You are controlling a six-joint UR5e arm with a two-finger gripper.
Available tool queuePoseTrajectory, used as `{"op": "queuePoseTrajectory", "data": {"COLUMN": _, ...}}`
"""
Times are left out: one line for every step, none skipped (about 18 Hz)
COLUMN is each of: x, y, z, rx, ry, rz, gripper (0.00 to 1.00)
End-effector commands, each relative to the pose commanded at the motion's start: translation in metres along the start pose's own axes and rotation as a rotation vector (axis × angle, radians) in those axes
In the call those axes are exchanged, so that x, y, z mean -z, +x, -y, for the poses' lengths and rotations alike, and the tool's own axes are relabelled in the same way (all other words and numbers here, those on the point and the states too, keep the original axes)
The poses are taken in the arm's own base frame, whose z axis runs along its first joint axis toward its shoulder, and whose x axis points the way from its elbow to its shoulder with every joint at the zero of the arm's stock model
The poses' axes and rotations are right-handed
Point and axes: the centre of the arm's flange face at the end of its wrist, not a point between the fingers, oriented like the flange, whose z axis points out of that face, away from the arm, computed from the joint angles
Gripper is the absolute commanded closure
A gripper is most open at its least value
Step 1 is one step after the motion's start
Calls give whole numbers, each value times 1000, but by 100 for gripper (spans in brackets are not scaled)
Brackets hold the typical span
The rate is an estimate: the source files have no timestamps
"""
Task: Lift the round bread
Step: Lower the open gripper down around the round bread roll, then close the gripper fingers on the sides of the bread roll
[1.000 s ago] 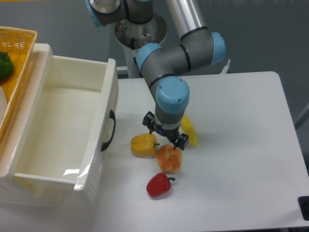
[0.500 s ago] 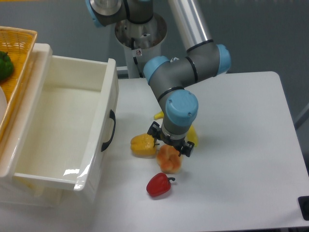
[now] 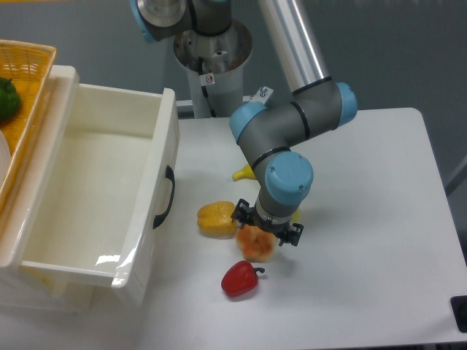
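Hand (image 3: 266, 227) lowered over the round bread (image 3: 256, 244), fingers spread either side, not yet clamped; bread rests on the counter (image 3: 365, 219) between yellow pepper (image 3: 217, 218) and red pepper (image 3: 240, 278), lifting remains

The round bread (image 3: 255, 246) is orange-tan with paler patches. Beside it lie a plain yellow pepper (image 3: 216, 219) and a glossy red pepper (image 3: 240, 279). The table (image 3: 365, 233) is white; the bin (image 3: 87, 197) at its left edge is cream with a black handle. The arm (image 3: 288, 138) is grey with light-blue caps, its gripper (image 3: 266, 227) black.
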Motion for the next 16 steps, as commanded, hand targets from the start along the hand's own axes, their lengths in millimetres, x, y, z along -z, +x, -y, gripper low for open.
{"op": "queuePoseTrajectory", "data": {"x": -2, "y": -1, "z": 1, "rx": 16, "ry": -2, "rz": -2, "gripper": 0}}
{"op": "queuePoseTrajectory", "data": {"x": -2, "y": -2, "z": 2, "rx": 27, "ry": 2, "rz": 2, "gripper": 0}}
{"op": "queuePoseTrajectory", "data": {"x": -5, "y": -1, "z": 5, "rx": 39, "ry": 6, "rz": 6, "gripper": 0}}
{"op": "queuePoseTrajectory", "data": {"x": -7, "y": -2, "z": 7, "rx": 54, "ry": 12, "rz": 11, "gripper": 0}}
{"op": "queuePoseTrajectory", "data": {"x": -11, "y": -2, "z": 9, "rx": 57, "ry": 13, "rz": 14, "gripper": 0}}
{"op": "queuePoseTrajectory", "data": {"x": -14, "y": 1, "z": 10, "rx": 53, "ry": 10, "rz": 12, "gripper": 0}}
{"op": "queuePoseTrajectory", "data": {"x": -16, "y": 1, "z": 11, "rx": 51, "ry": 9, "rz": 11, "gripper": 0}}
{"op": "queuePoseTrajectory", "data": {"x": -16, "y": 1, "z": 11, "rx": 51, "ry": 9, "rz": 11, "gripper": 0}}
{"op": "queuePoseTrajectory", "data": {"x": -18, "y": 2, "z": 12, "rx": 50, "ry": 6, "rz": 9, "gripper": 0}}
{"op": "queuePoseTrajectory", "data": {"x": -20, "y": 2, "z": 12, "rx": 49, "ry": 4, "rz": 7, "gripper": 0}}
{"op": "queuePoseTrajectory", "data": {"x": -22, "y": 1, "z": 12, "rx": 49, "ry": 1, "rz": 6, "gripper": 0}}
{"op": "queuePoseTrajectory", "data": {"x": -23, "y": 2, "z": 12, "rx": 46, "ry": -1, "rz": 5, "gripper": 0}}
{"op": "queuePoseTrajectory", "data": {"x": -24, "y": 2, "z": 12, "rx": 46, "ry": -3, "rz": 5, "gripper": 0}}
{"op": "queuePoseTrajectory", "data": {"x": -24, "y": 2, "z": 12, "rx": 46, "ry": -3, "rz": 5, "gripper": 0}}
{"op": "queuePoseTrajectory", "data": {"x": -26, "y": 2, "z": 11, "rx": 46, "ry": -6, "rz": 5, "gripper": 0}}
{"op": "queuePoseTrajectory", "data": {"x": -28, "y": 2, "z": 11, "rx": 47, "ry": -10, "rz": 3, "gripper": 0}}
